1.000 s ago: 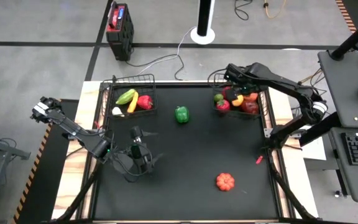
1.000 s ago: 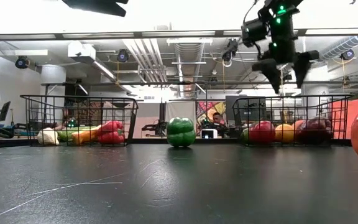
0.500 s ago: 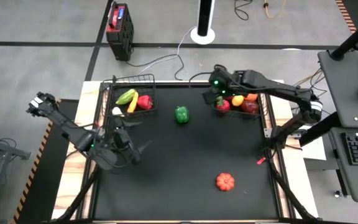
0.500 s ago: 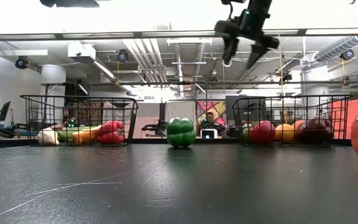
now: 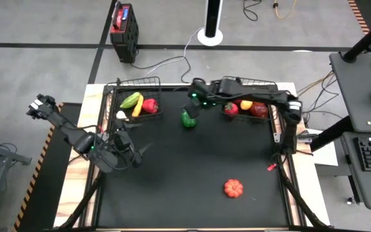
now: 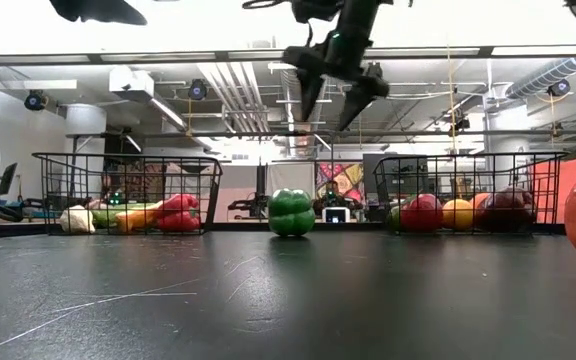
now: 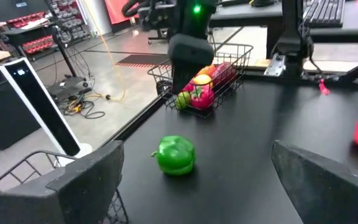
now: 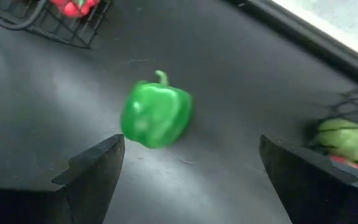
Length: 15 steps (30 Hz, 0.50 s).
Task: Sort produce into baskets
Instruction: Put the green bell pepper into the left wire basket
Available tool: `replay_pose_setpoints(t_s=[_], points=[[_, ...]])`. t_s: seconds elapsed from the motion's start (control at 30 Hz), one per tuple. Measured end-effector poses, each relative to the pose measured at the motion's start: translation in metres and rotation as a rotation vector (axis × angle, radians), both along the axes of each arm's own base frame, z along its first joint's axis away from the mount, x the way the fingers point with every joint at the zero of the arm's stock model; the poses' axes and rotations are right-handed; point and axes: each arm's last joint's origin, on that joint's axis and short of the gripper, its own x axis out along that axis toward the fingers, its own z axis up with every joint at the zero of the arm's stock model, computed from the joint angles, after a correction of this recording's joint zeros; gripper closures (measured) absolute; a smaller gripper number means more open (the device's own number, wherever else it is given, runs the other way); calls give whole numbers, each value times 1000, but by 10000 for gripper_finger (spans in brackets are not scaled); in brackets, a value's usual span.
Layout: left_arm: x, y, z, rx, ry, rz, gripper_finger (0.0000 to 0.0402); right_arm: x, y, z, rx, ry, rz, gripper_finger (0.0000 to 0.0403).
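A green pepper [image 5: 187,119] [image 6: 291,212] stands alone on the black table top, between the two wire baskets. My right gripper [image 5: 191,108] [image 6: 330,98] hangs open above it, fingers pointing down and apart; the pepper [image 8: 157,116] shows between and beyond them. The left basket [image 5: 134,98] holds green, yellow, red and white produce. The right basket [image 5: 250,103] holds red, yellow and orange pieces. An orange-red pumpkin-like piece [image 5: 233,188] lies near the table's front right. My left gripper [image 5: 136,144] [image 7: 197,186] waits open near the table's left edge, facing the pepper [image 7: 176,155].
Bare black table top [image 5: 192,167] lies between the pepper and the pumpkin-like piece. A small red object [image 5: 268,165] lies at the table's right edge. Beyond the far edge stand a red-and-black box [image 5: 124,24] and a white post [image 5: 210,29] on the floor.
My right gripper has swung from above the right basket toward the table's left and now hangs over the green pepper, still open. My left gripper has drawn back toward the table's left edge and rolled, still open. No produce has moved.
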Motion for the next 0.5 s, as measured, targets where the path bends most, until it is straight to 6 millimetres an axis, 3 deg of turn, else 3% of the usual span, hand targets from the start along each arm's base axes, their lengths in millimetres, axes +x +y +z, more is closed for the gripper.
replay_pose_setpoints(t_s=[0.27,0.5], points=[[-10,8,0,64,46,28,12,45,-1,-23,87,39,3,39],[-18,14,-2,80,60,33,12,72,-1,-46,106,90,-4,39]])
